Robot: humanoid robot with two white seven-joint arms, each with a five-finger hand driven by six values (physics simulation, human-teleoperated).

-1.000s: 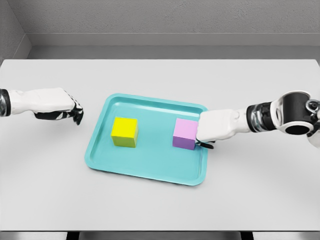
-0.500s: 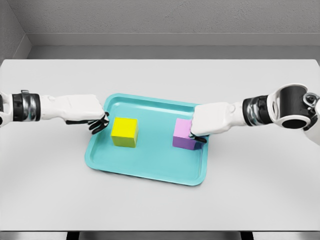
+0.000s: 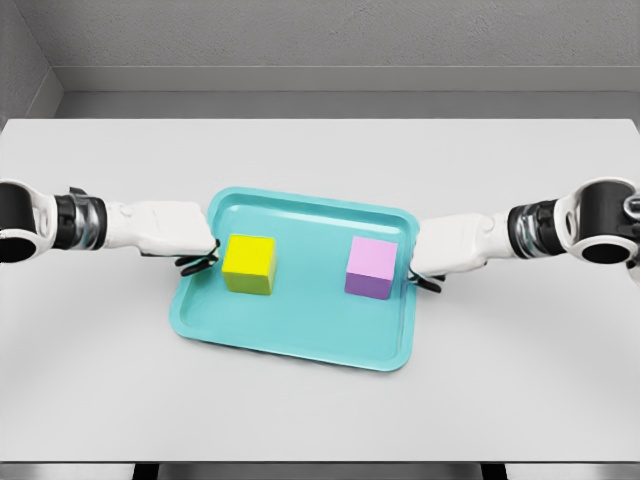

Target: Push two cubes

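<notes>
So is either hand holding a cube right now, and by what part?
Neither. The left hand sits beside the yellow cube; the right hand is apart from the pink cube.

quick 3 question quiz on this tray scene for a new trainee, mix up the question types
1. True or false: the yellow cube and the purple cube both sit inside the teal tray.
2. Multiple choice: which hand is nearer its cube? A) the left hand, by the yellow cube B) the right hand, by the purple cube.
3. Fill in: the tray rests on a ____ table.

Key:
1. True.
2. A; the left hand is at the yellow cube's side, while the right hand sits at the tray's right rim, clear of the purple cube.
3. White.
</notes>
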